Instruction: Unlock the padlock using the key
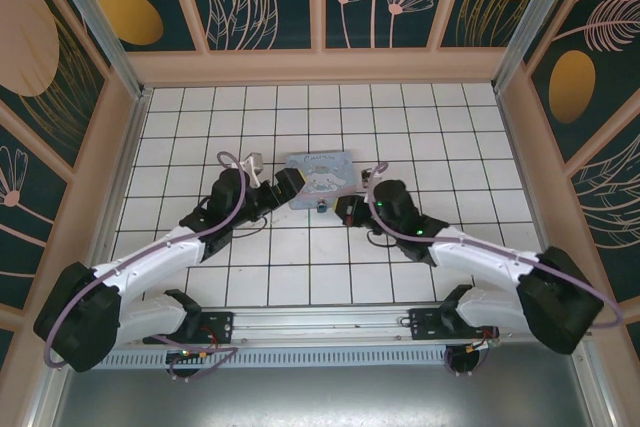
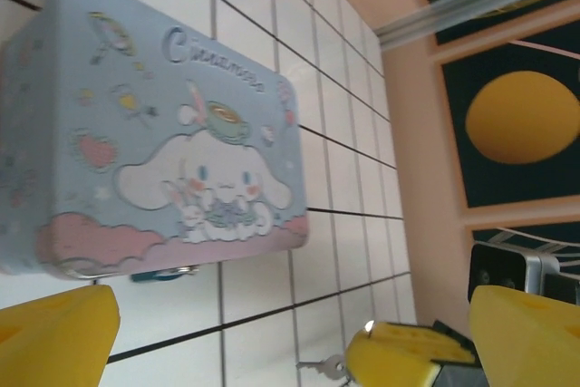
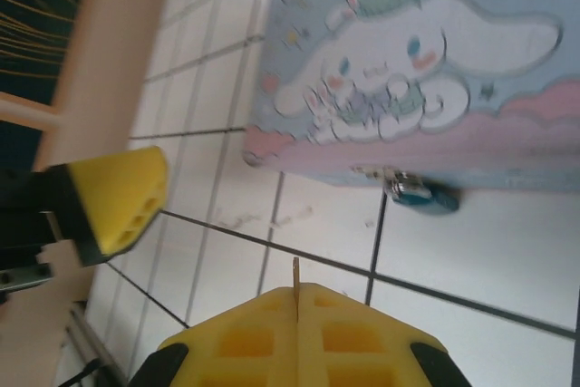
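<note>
The padlock (image 3: 424, 194), teal with a silvery shackle, hangs on the hasp at the near edge of the pastel cartoon tin (image 3: 426, 52); it also peeks from under the tin's edge (image 2: 163, 272) and lies just in front of the tin (image 1: 322, 207). My right gripper (image 3: 297, 292) is shut on the key (image 3: 295, 274), whose thin blade sticks out edge-on, a short way short of the padlock. The key (image 2: 326, 369) points left from the right gripper's yellow finger (image 2: 399, 355). My left gripper (image 2: 290, 319) is open wide beside the tin's left end, holding nothing. From above, the left gripper (image 1: 287, 188) and right gripper (image 1: 347, 212) flank the padlock.
The tin (image 1: 322, 171) sits mid-table on white tiles. Wooden walls (image 1: 115, 177) with patterned panels enclose the floor on three sides. The left gripper's yellow finger (image 3: 118, 197) shows to the left of the key.
</note>
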Controlling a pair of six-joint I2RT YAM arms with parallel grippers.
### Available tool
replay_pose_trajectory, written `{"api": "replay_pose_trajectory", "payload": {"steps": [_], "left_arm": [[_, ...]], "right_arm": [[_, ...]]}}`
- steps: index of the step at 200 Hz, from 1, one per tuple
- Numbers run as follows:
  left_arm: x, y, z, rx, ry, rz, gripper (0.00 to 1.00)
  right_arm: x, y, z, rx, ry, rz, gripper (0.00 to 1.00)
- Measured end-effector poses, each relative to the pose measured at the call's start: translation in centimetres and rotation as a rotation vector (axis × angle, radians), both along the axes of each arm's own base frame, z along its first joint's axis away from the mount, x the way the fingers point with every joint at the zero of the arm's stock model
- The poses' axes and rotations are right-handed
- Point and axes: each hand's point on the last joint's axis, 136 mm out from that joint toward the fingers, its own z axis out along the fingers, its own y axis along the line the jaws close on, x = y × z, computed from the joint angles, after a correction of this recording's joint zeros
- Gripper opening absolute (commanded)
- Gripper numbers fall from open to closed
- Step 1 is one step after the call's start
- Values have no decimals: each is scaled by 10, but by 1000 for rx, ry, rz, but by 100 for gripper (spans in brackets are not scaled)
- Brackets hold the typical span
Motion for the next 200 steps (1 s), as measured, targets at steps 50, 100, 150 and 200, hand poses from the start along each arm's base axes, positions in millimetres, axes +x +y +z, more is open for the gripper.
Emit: {"api": "replay_pose_trajectory", "payload": {"steps": [50,100,150,200], "left_arm": [[-1,-27,15,-99,-10,-115,92],[-5,-42,35,-186,-32,-199,88],[-7,-46,54,-276,-33,-214,89],[-6,-40,53,-437,90,-132,90]], "right_arm": [[1,-24,44,140,-127,79,0],[-21,-16,57,206,-160,235,0],[-20,-16,68,279,-159,215,0],[-1,-23,91,364,-169,17,0]]}}
